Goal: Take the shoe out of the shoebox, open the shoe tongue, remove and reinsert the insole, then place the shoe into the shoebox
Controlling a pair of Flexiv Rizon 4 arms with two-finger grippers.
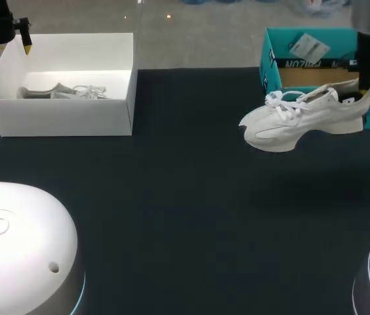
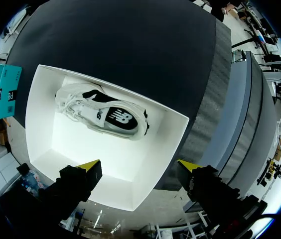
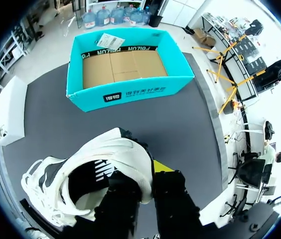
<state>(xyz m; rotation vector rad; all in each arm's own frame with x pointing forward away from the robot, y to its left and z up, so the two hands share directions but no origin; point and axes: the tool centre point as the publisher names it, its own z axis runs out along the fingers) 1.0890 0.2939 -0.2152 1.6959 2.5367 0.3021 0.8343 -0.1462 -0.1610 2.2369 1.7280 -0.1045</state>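
Dark tabletop [image 1: 185, 197] carries everything, and the teal shoebox [image 1: 273, 62] at its far right serves as the landmark. Well to the left of the teal shoebox, across a wide stretch of table, stands a larger white box [image 1: 60, 121], open on top. The teal shoebox is open too, its brown cardboard floor bare in the right wrist view [image 3: 123, 64].

Just in front of the teal shoebox, outside it, is the white shoe [image 1: 303, 118], laces up, its toe pointing away from the box toward the white one and its heel at the box's right end. A second shoe [image 2: 105, 112], white with black lining, stands upright inside the white box.

At the heel, the right gripper [image 3: 148, 174] pinches the shoe's back wall, one finger inside the collar and the yellow-tipped one outside. Far from the teal shoebox, the left gripper [image 2: 139, 167] hangs above the white box's far left corner, fingers spread wide and holding nothing.
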